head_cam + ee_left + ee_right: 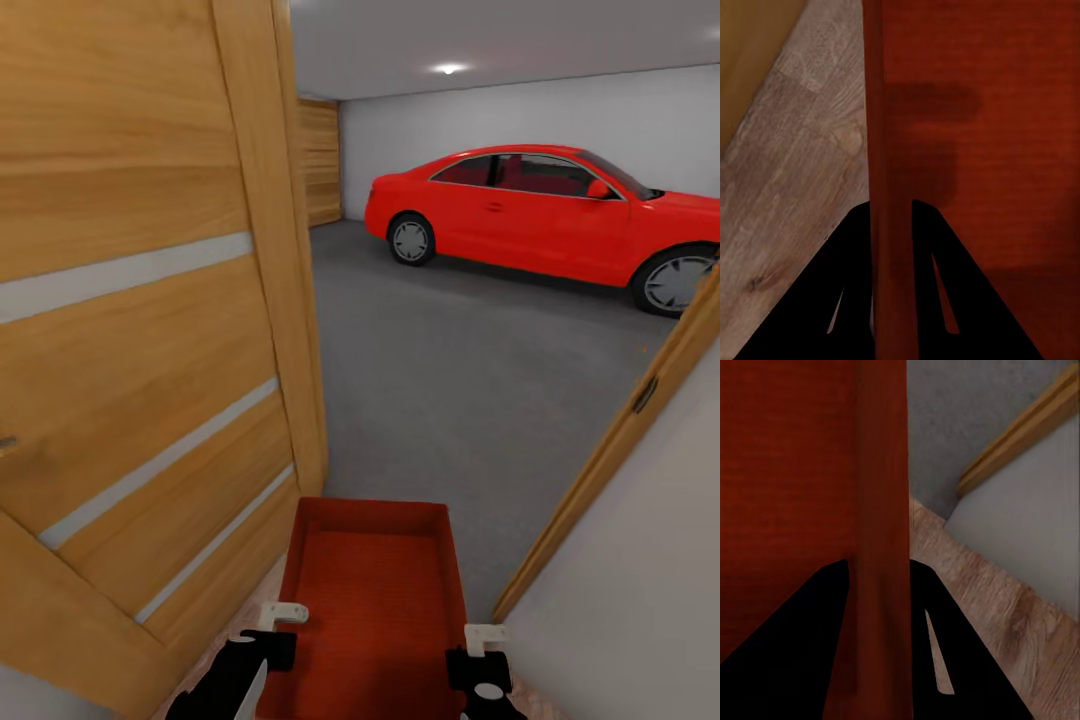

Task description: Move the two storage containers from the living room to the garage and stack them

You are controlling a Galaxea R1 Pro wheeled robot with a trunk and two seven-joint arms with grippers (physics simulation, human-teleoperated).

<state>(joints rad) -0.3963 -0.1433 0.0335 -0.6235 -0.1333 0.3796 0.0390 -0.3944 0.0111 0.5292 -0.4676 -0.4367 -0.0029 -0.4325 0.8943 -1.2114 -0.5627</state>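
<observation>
So the orange-red rectangular lidless plastic bin (372, 590) is riding low in front of me, carried between both arms right in the doorway, with its far end already poking over the dark grey concrete garage floor (470, 370). Its long axis runs straight away from me toward the garage, open side up.

My guess is it's light and fairly stiff: plain straight walls, nothing inside, and no visible sag. The walls look smooth though, so I'd count on some slip. The rims of the long side walls seem like the sensible place to hold it, and that's where I've got it. The left gripper (893, 206) has its fingers pinched across the left wall, one inside, one outside, and the right gripper (881, 564) is doing the same on the right wall. Both are closed down to just the wall thickness.

The open light wood-panelled door (140, 330) crowds the left, and the wooden door frame (620, 430) sits on the right beside a pale wall. Light wood-plank floor (795, 187) is under the near end. A shiny red car (550, 215) is parked far right.
</observation>
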